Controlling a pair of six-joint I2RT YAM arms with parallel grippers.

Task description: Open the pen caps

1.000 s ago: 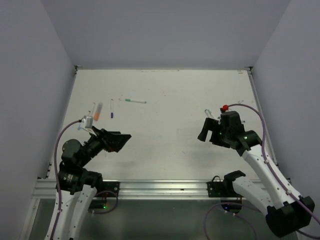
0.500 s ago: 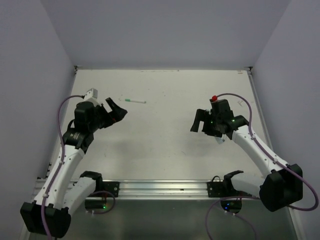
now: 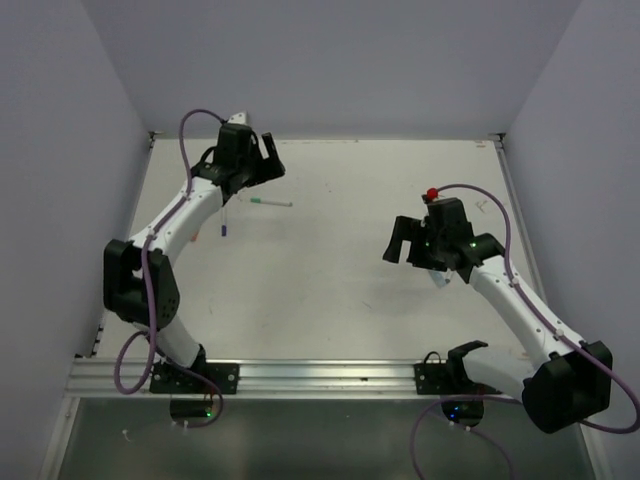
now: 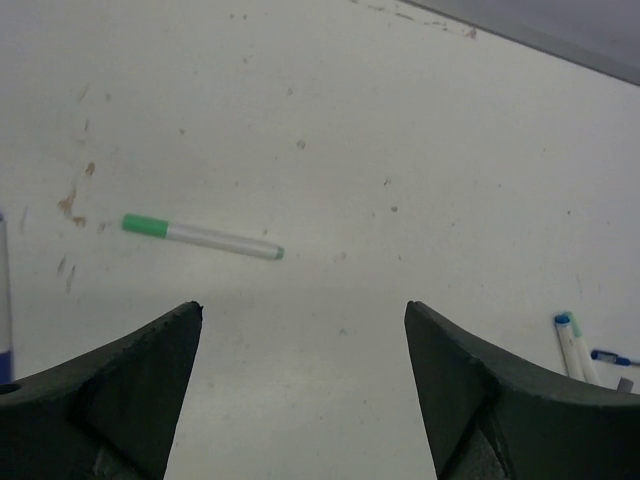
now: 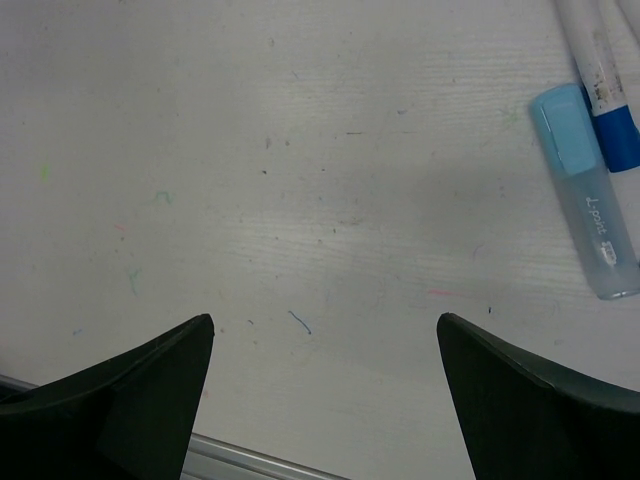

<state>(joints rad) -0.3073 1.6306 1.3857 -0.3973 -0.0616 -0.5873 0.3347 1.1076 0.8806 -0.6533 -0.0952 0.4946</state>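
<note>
A white pen with a green cap [image 4: 146,226] lies just ahead of my left gripper [image 4: 302,306], which is open and empty above the table. In the top view this pen [image 3: 270,202] lies near the left gripper [image 3: 268,158] at the back left. A pen with a dark blue cap [image 3: 223,228] lies beside the left arm. My right gripper [image 5: 325,320] is open and empty over bare table. A light blue cap [image 5: 562,140] on a clear barrel and a dark blue cap [image 5: 618,142] on a white barrel lie to its upper right.
The right gripper [image 3: 393,242] hovers at mid-right, with pens partly hidden under its arm [image 3: 440,279]. More pen ends show at the left wrist view's right edge [image 4: 568,345]. Walls enclose the table on three sides. A metal rail [image 3: 320,375] runs along the near edge.
My left arm has swung from the near left out to the back left, with its gripper now over the green-capped pen. The right arm has barely moved in the last half second.
</note>
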